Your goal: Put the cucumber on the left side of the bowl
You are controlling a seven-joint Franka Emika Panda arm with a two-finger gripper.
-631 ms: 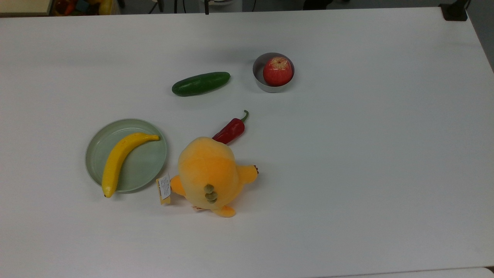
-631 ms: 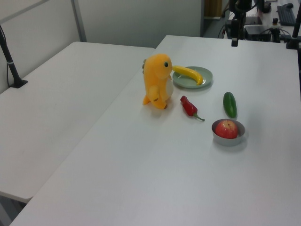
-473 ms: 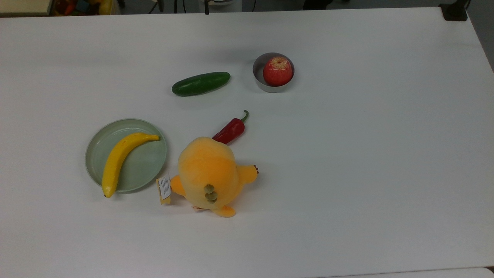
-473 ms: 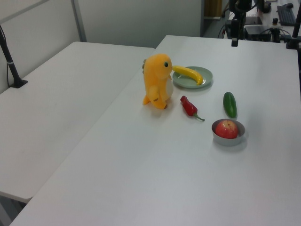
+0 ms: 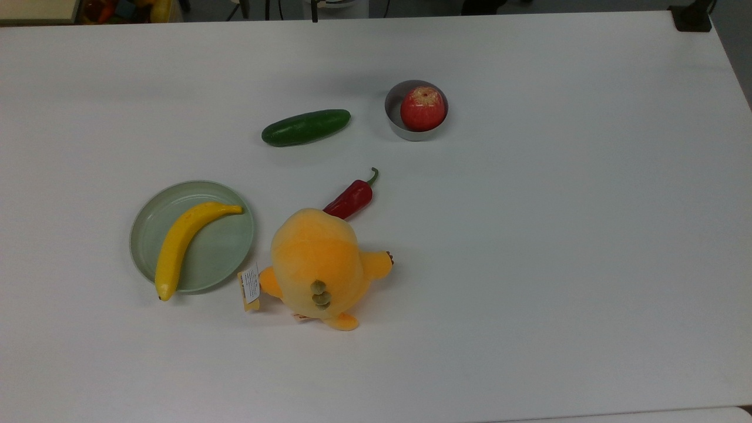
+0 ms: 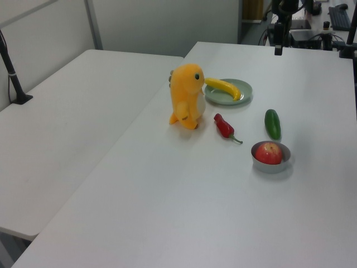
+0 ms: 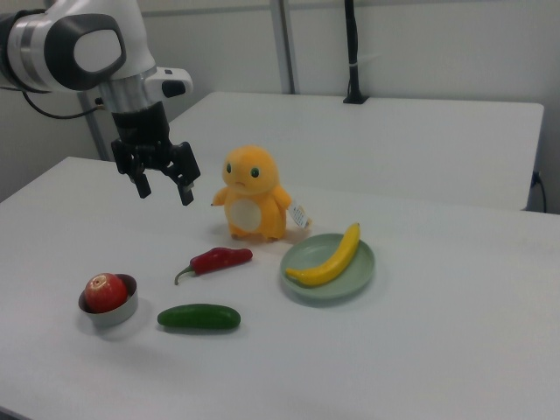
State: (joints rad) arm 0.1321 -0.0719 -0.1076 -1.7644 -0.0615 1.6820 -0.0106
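The dark green cucumber (image 5: 306, 127) lies flat on the white table, a short gap to the top view's left of the small grey metal bowl (image 5: 395, 120). In the left view the cucumber (image 6: 272, 123) sits just behind the bowl (image 6: 270, 165). In the right view the cucumber (image 7: 199, 317) rests to the right view's right of the bowl (image 7: 121, 312). A red apple (image 5: 422, 108) fills the bowl. My gripper (image 7: 164, 187) hangs open and empty in the air, well above the table and up-left of the cucumber in the right view.
A red chili pepper (image 5: 351, 198) lies between the cucumber and an orange plush toy (image 5: 320, 267). A pale green plate (image 5: 218, 252) holds a banana (image 5: 183, 239). A black post (image 7: 352, 51) stands on the neighbouring table (image 6: 67, 111).
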